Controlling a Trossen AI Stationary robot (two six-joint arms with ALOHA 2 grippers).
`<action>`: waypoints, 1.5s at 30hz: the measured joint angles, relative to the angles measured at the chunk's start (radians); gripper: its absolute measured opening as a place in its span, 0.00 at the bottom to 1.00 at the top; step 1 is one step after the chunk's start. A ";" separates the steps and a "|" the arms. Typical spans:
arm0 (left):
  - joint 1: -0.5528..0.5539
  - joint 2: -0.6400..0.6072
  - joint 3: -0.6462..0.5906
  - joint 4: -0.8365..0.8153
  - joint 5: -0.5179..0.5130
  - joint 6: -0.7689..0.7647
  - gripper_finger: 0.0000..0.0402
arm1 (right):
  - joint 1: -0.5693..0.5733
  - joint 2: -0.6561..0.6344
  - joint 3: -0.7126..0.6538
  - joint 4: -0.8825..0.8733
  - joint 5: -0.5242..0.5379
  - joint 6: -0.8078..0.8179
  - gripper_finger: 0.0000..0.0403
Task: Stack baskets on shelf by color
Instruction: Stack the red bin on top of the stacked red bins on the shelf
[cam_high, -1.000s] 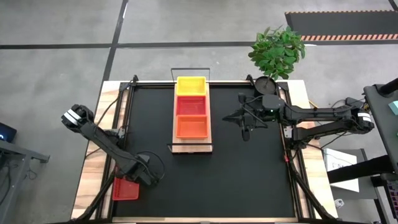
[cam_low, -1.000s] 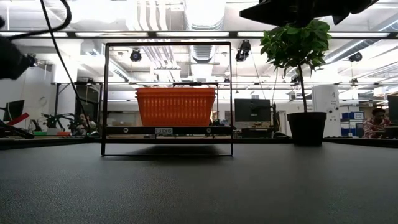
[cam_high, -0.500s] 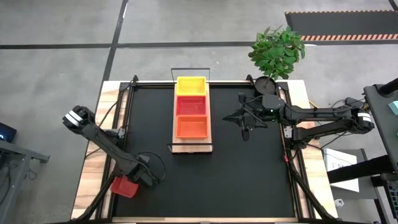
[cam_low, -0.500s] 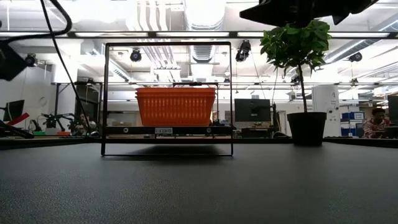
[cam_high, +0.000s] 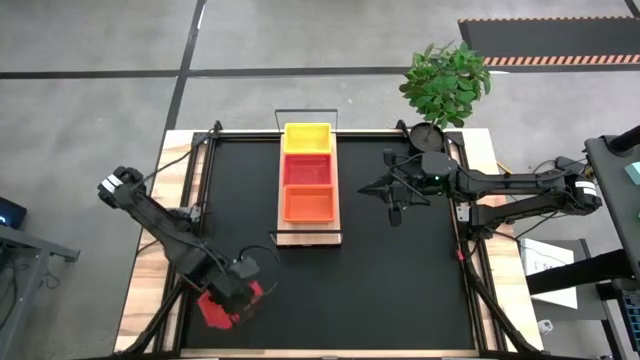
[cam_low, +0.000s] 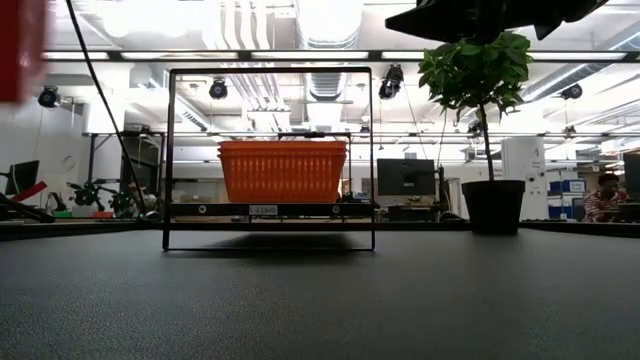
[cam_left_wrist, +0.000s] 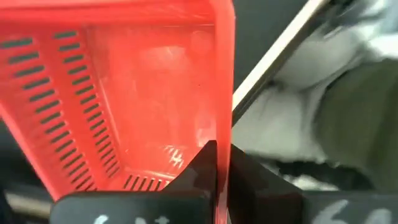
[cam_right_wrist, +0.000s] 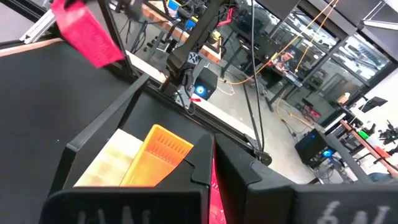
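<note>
A light-wood shelf (cam_high: 305, 235) with wire rails lies at the middle of the black mat. Three baskets stand on it in a row: yellow (cam_high: 307, 137) farthest, red (cam_high: 307, 170) in the middle, orange (cam_high: 309, 203) nearest. At the table's near left, my left gripper (cam_high: 240, 290) is shut on another red basket (cam_high: 225, 307), which shows as a red blur (cam_low: 20, 45) at the upper left of the low view. My right gripper (cam_high: 395, 192) hovers shut and empty to the right of the shelf. My left gripper pinches one side wall of the red basket at its rim (cam_left_wrist: 224, 118), with one finger inside the basket and one outside. The fingers slant down from above. The basket is lifted clear of the table and hangs tilted, its open side turned toward the wrist camera.
A potted plant (cam_high: 445, 85) stands at the far right corner of the table. Bare black mat (cam_high: 400, 290) stretches in front of the shelf and to its right. Metal frame rails (cam_high: 195, 190) run along the mat's edges.
My left gripper has shut on the red basket lying flat at the table's near left corner. It then rose, rolling its wrist. The basket tipped, came clear of the table and shifted a little toward the right.
</note>
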 joint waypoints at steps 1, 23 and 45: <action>0.000 -0.005 0.040 -0.016 -0.045 0.016 0.00 | 0.000 0.000 0.000 0.000 0.000 0.000 0.02; 0.337 -0.052 0.439 -0.016 -0.610 1.211 0.00 | 0.000 -0.008 0.000 -0.084 0.004 -0.034 0.02; 0.878 0.352 0.392 -0.133 -0.425 1.669 0.00 | 0.000 -0.169 -0.006 -0.397 0.051 0.074 0.02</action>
